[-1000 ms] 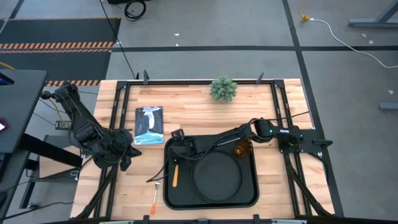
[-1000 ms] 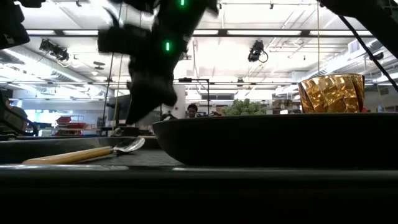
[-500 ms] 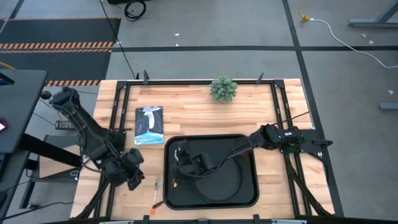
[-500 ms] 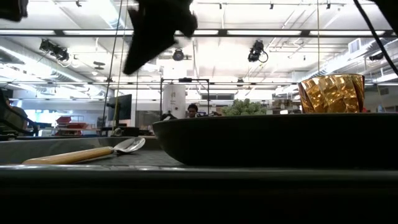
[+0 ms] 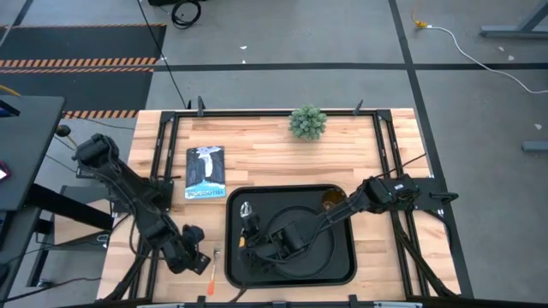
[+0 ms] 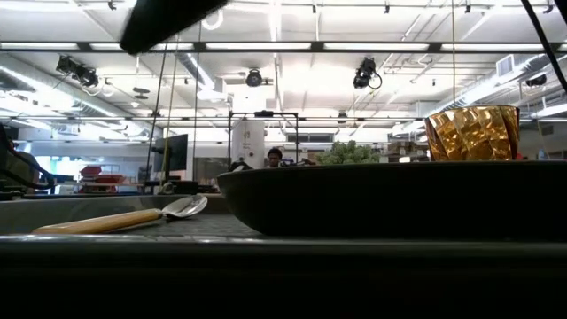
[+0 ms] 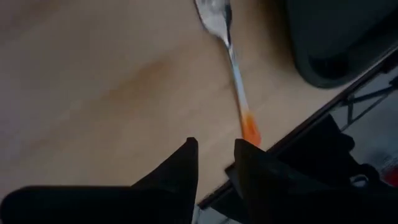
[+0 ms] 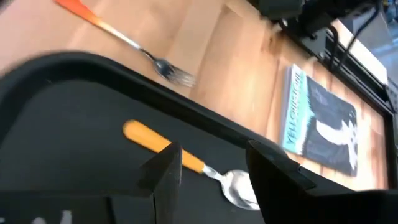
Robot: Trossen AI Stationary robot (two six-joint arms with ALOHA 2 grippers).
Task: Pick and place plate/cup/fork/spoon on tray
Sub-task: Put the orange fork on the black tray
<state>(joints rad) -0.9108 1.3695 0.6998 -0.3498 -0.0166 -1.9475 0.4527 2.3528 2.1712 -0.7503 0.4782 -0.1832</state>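
The fork [image 5: 213, 269] lies on the bare wooden table [image 5: 274, 154], just left of the tray's near left corner, with its tines pointing away and its orange handle toward the near edge. In the left wrist view the fork [image 7: 231, 68] lies beyond that gripper's fingertips, untouched. The left gripper [image 5: 193, 254] hangs just to the left of the fork, its two fingers [image 7: 180, 174] a narrow gap apart and holding nothing.

The tray [image 5: 233, 265] sits at the near middle of the table. On it lie the spoon [image 5: 245, 224], along the left side with its silver bowl at the far end, the plate [image 5: 330, 257] in the middle, and the cup [image 5: 333, 202] near the far right corner. In the low view the spoon [image 6: 124, 218] rests flat, left of the plate's dark rim [image 6: 390, 199], and the cup [image 6: 472, 133] rises behind the plate on the right.

The right gripper [image 5: 261, 246] is over the tray's left part, close to the spoon's handle. Its fingers [image 8: 163, 171] stand apart with nothing between them, and the spoon [image 8: 186, 163] shows in the gap beyond them.

A book [image 5: 205, 171] lies left of the tray's far side, and a small green plant [image 5: 307, 121] stands at the far edge of the table.
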